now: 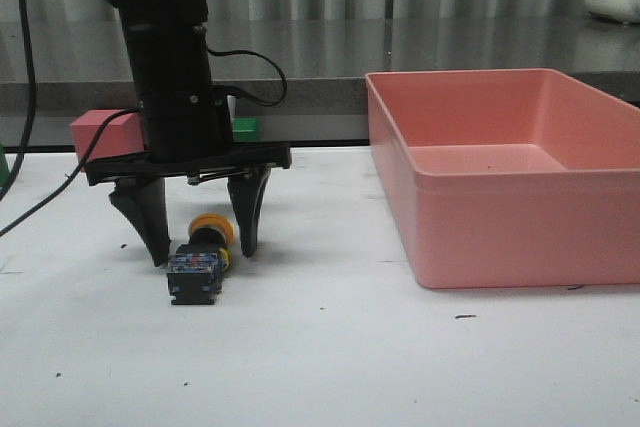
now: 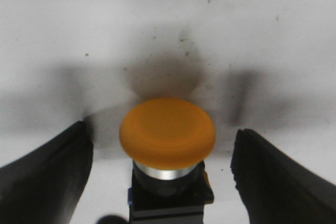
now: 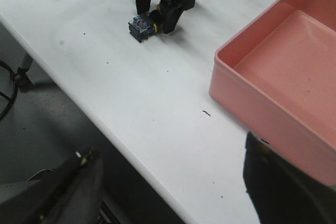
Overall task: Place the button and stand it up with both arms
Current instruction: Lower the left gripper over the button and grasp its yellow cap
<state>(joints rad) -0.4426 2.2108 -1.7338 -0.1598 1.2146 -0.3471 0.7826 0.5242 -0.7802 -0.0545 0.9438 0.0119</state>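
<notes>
Front view: a white table point(image 1: 330, 357), speckled with small dark marks, runs back to a grey ledge and pale curtains. A pink bin point(image 1: 510, 187) sits on its right side; a pink block point(image 1: 103, 134) and a green cube point(image 1: 245, 128) lie at the back. The button point(image 1: 200, 259) lies on its side on the table's left part, dark base with blue contacts toward the camera, yellow-orange cap behind. The left end effector point(image 1: 200, 244) points down over it, fingers spread and standing either side of the cap without closing on it.

Left wrist view: the orange cap point(image 2: 168, 134) fills the middle, a silver ring and black collar under it, with clear table showing between it and each black finger point(image 2: 47, 177).

Right wrist view: the right end effector point(image 3: 173, 182) hangs off the table's near edge, well apart from the button point(image 3: 143, 24), its fingers wide and empty. The bin point(image 3: 273, 87) is near it. The floor beside the table is dark grey.
</notes>
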